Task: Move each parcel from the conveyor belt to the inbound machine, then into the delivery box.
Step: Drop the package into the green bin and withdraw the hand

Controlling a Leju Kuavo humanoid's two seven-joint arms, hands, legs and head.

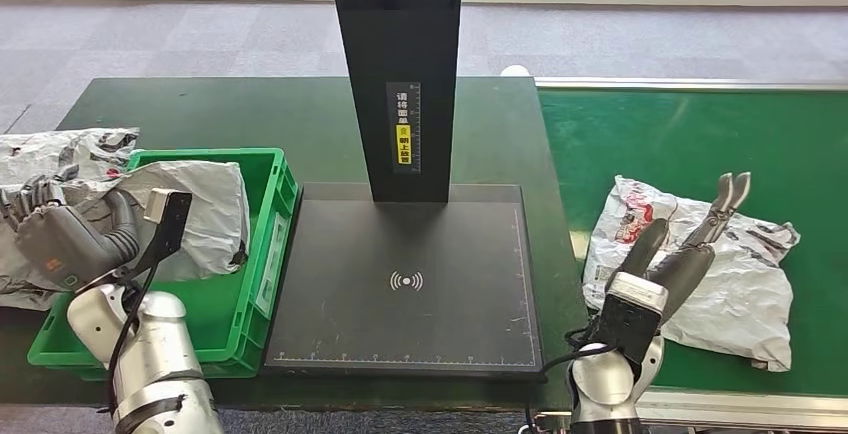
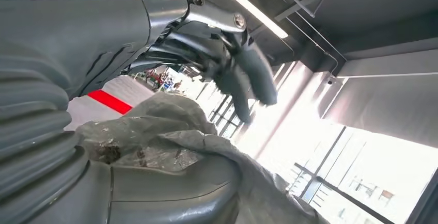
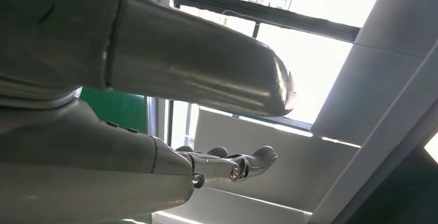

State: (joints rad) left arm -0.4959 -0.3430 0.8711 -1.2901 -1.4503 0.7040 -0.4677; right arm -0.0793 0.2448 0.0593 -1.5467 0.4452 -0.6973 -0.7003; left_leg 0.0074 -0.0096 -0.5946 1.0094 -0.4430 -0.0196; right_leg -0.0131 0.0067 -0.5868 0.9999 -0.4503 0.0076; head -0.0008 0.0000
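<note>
Your left robot hand point(image 1: 45, 239) sits at the far left, beside the green delivery box point(image 1: 262, 194), with its fingers opening, clear of a grey parcel point(image 1: 205, 219). The left wrist view confirms it: crumpled grey film lies loose over the thumb, clear of the dark fingers point(image 2: 243, 74). That parcel lies draped over the box's left rim and down into it, so you're likely at the drop-off, with the bag only partly in. More grey bags point(image 1: 60, 154) are piled on the desk left of the box, touching the hand.

Your right robot hand point(image 1: 690, 244) is over the green conveyor belt point(image 1: 700, 134), fingers stretched forward and spread, holding nothing. It lies above the white-grey parcel point(image 1: 730, 284) on the belt; I can't tell if it touches the bag. Probably it's staged there for the next pick.

The inbound machine point(image 1: 400, 284), a black plate with a scan mark and a tall black post point(image 1: 395, 54), stands between box and belt with nothing on it. That suits a route of belt, plate, box.
</note>
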